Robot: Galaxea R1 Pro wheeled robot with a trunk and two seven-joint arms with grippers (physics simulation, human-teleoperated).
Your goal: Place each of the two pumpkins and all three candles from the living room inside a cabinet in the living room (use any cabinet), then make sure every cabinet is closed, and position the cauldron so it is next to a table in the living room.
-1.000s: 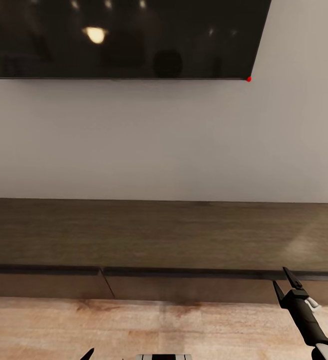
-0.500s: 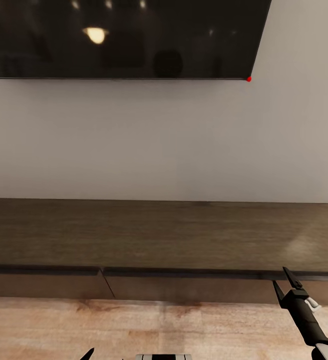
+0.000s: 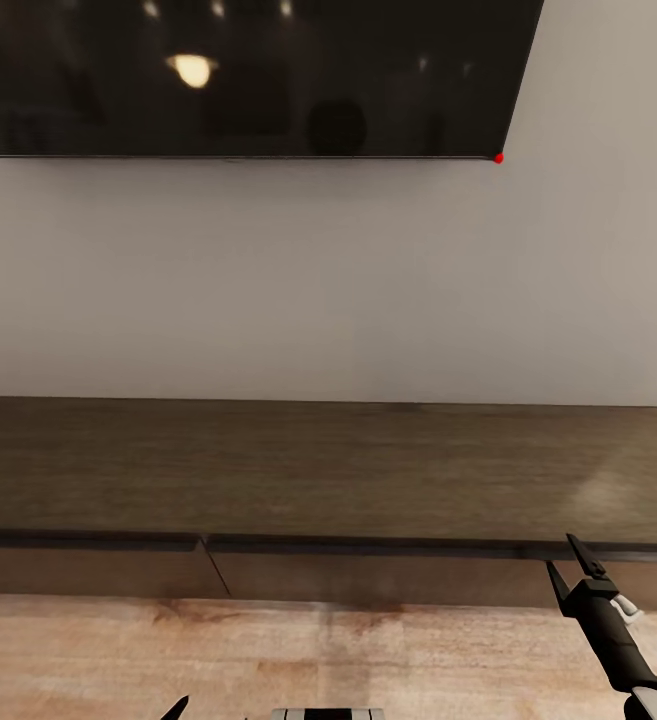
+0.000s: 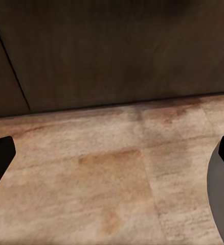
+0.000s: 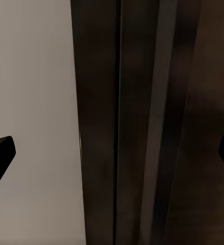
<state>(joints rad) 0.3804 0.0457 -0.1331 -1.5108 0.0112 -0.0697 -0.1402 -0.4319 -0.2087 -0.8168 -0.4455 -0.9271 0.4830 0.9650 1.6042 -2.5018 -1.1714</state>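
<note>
Cabinet point(image 3: 308, 470): long, low unit of dark-brown wood with visible grain, standing against the pale grey wall point(image 3: 318, 290) and spanning the whole width of the head view. Flat top, bare, with a faint lighter sheen toward its right end. Front panels plain and without handles; a vertical seam point(image 3: 206, 565) divides two of them left of centre. All visible fronts sit flush under the top's dark edge. In the left wrist view the same dark panels point(image 4: 117, 51) meet the floor, one thin seam between them.

Right gripper point(image 3: 574, 566): black, raised just in front of the cabinet's front edge near its right end, fingers parted in a wide V with nothing between them. In the right wrist view its fingertips point(image 5: 0, 150) stand far apart.

Left gripper point(image 4: 112, 158): low over the floor before the cabinet, fingers wide apart, empty.

Floor point(image 3: 268, 650): light wood-look planks with brownish patches.

Television point(image 3: 248, 75): large black screen mounted on the wall above the cabinet, a red light point(image 3: 499, 157) at its lower right corner.
</note>
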